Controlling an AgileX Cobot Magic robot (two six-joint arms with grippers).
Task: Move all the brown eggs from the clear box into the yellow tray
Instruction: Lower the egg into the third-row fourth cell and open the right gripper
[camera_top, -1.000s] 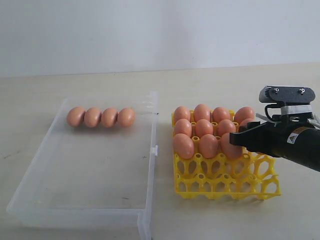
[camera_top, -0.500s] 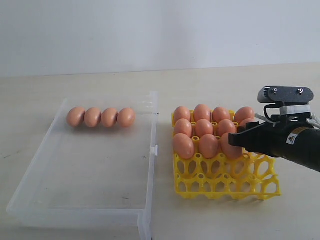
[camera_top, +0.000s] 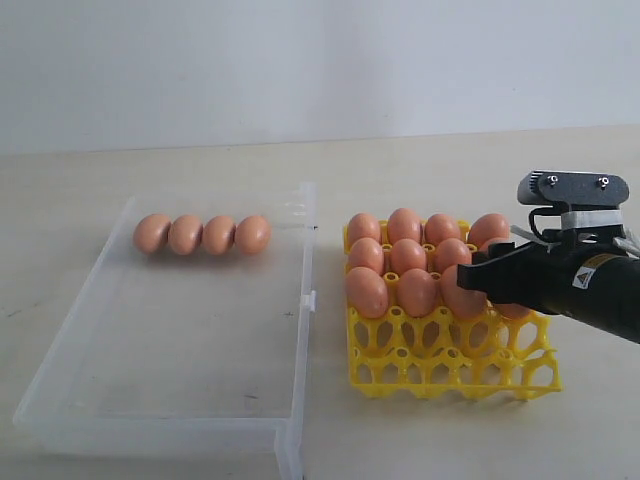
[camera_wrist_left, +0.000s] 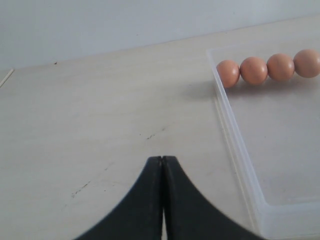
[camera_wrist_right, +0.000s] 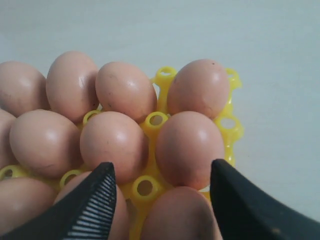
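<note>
The clear box (camera_top: 120, 400) lies on the left of the table (camera_top: 450, 160) in the exterior view, its long axis running from near to far. 4 brown eggs (camera_top: 219, 235) lie inside against its far wall, touching in a straight row across the box's width. Each lies on its side and looks slightly longer across the row than along it. Which end is the narrow one cannot be told.

The yellow tray (camera_top: 450, 372) sits just to the right of the box, apart from it. More eggs fill its 3 far rows, each standing upright in a cell with its long axis vertical. 2 of them are partly hidden behind the arm.

The right gripper (camera_wrist_right: 161, 175) hangs low over the right side of the tray's 3rd row, fingers spread wide. 1 brown egg (camera_wrist_right: 177, 215) sits in its cell between them, with yellow lattice showing beside the ribbed finger.

The left gripper (camera_wrist_left: 163, 159) hovers over bare table just outside the box's left wall, its fingers pressed together with nothing between them.
</note>
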